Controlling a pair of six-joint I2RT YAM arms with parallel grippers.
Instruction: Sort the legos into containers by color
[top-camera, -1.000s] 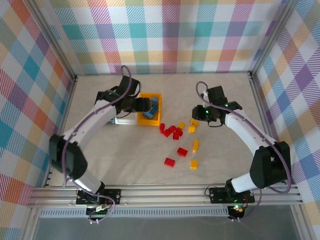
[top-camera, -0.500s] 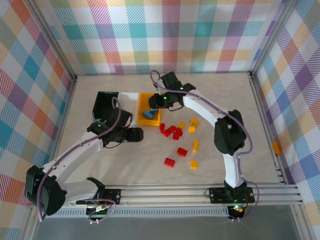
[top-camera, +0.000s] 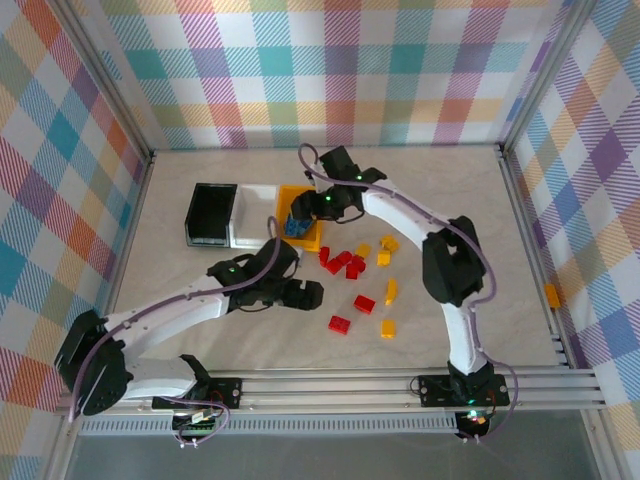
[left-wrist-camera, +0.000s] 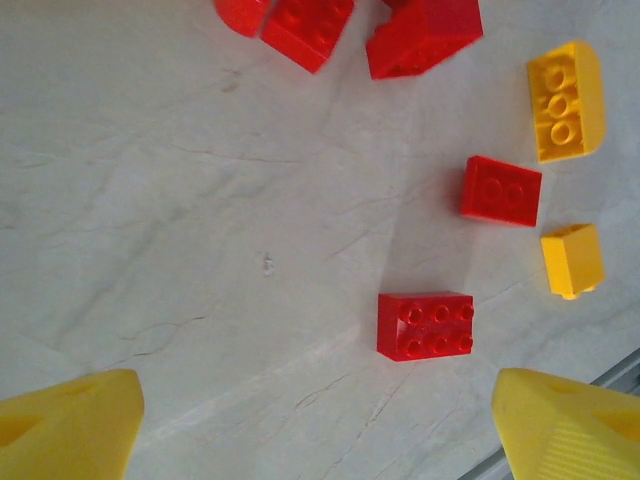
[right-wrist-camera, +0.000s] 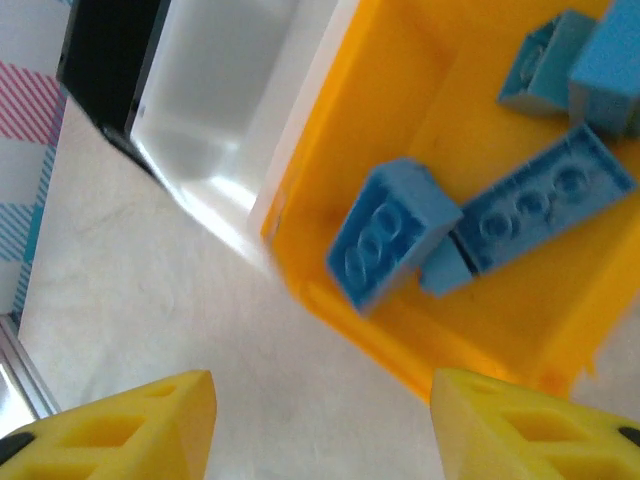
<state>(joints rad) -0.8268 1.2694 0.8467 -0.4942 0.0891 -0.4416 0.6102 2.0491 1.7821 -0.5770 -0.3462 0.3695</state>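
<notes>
The left tool (left-wrist-camera: 315, 405) and right tool (right-wrist-camera: 322, 395) both gape empty; lowered off-centre, the left could shove the red brick (left-wrist-camera: 425, 325) aside.

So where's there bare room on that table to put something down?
Bare tabletop: the strip between the bins and back wall, and the right side between yellow bricks and rail. Crowded: red bricks beside the orange bin, mid-table.

Bright, even, diffuse light, probably from overhead, falls on the pale surface (top-camera: 470, 190). In the sharp left wrist view, shadows beside the red bricks (left-wrist-camera: 425, 325) are short and soft. The right wrist view is motion-blurred, the blue bricks (right-wrist-camera: 390, 245) smeared, with glare inside the white bin (right-wrist-camera: 225, 110).
</notes>
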